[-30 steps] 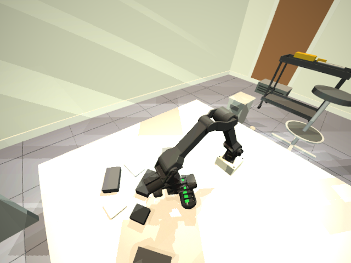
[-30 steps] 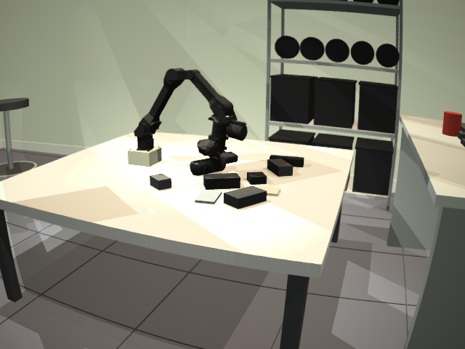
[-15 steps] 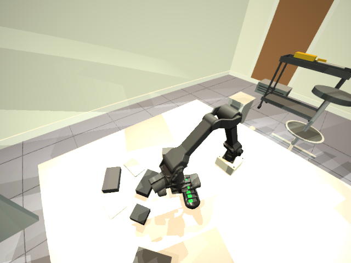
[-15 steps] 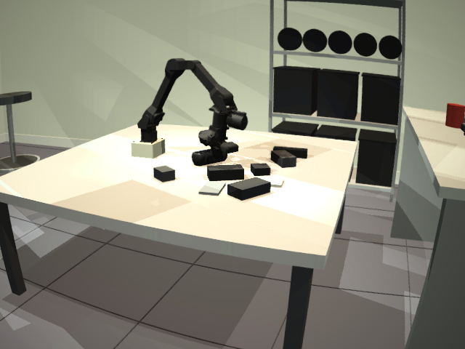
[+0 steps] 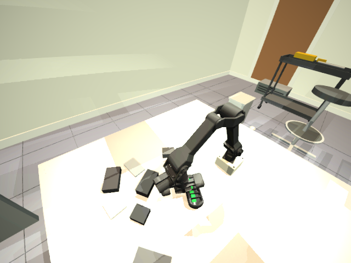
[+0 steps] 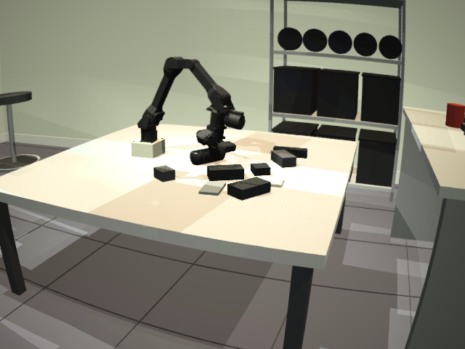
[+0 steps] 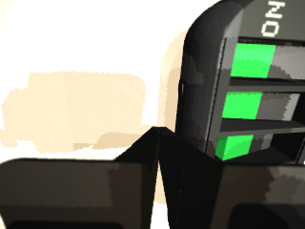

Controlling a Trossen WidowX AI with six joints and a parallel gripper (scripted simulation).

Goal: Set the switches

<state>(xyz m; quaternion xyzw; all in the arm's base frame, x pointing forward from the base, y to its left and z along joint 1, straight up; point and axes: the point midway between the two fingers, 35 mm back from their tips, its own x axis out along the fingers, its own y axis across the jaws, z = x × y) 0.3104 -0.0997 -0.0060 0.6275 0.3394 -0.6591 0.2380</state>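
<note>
The dark grey controller unit (image 5: 195,205) (image 7: 197,102) sits on the bench, switches up, partly under the arm's hand. Green switch ends show along its top in the top view. In the wrist view an upper green-ended switch (image 7: 253,60), a middle one (image 7: 242,105) and a lower one (image 7: 233,147) show beside the white ON mark (image 7: 273,19); the other switches are outside this view or hidden. The underside label is hidden. My gripper (image 7: 158,134) is shut and empty, its tips beside the unit's long side at the switches' green ends. Contact cannot be told.
Dark blocks (image 5: 146,183) (image 5: 112,179) (image 5: 140,213) and a thin pale plate (image 5: 134,166) lie on the bench to the unit's left in the top view. Another dark block (image 6: 163,173) shows in the exterior view. The arm's pale base (image 5: 224,165) (image 6: 144,149) stands behind the unit.
</note>
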